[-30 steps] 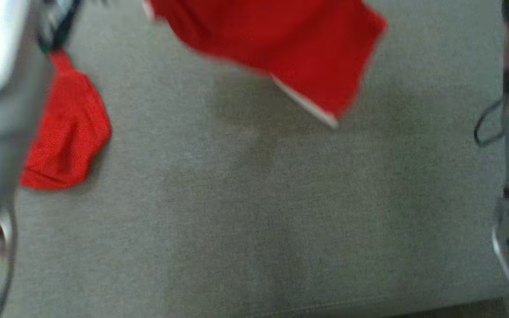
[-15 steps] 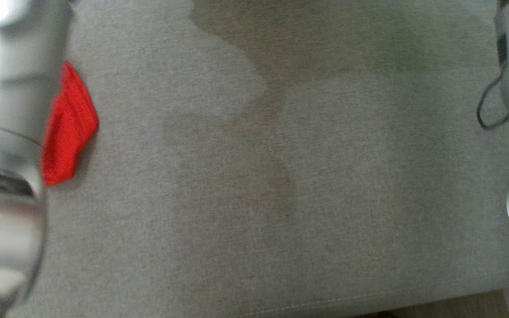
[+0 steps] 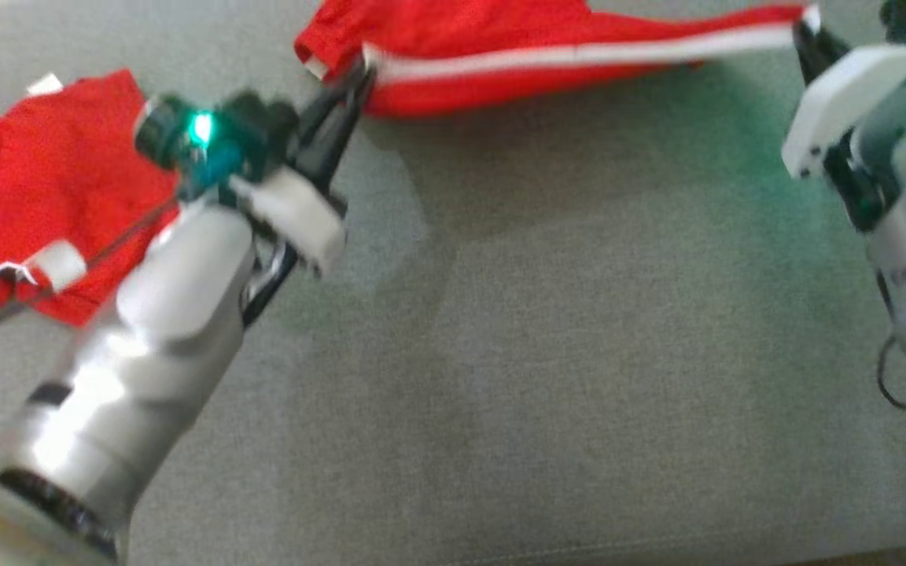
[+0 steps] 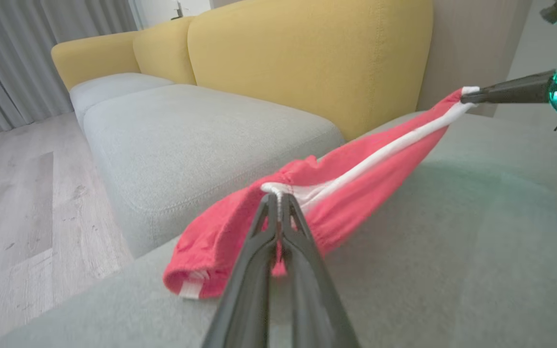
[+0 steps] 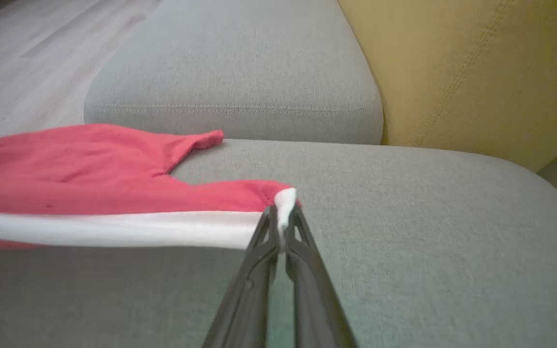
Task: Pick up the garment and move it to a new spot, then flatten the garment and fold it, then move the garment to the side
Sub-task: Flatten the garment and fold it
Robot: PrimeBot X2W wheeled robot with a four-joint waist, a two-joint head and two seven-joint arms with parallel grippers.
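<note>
Stretching red garment (image 3: 500, 55) between left hand (image 3: 359, 67), right hand (image 3: 803, 31), above cushion (image 3: 539, 354)

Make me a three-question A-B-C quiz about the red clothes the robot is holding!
1. Where is the red garment? A in a basket; B stretched over the grey sofa cushion; C on a chair.
2. What colour is its stripe? A white; B blue; C black.
3. How is the left gripper? A wide open; B shut on the garment; C holding a cup.
Answers: B, left gripper and right gripper hold it taut over the cushion; A, a white band edges it; B, its fingers pinch the cloth.
</note>
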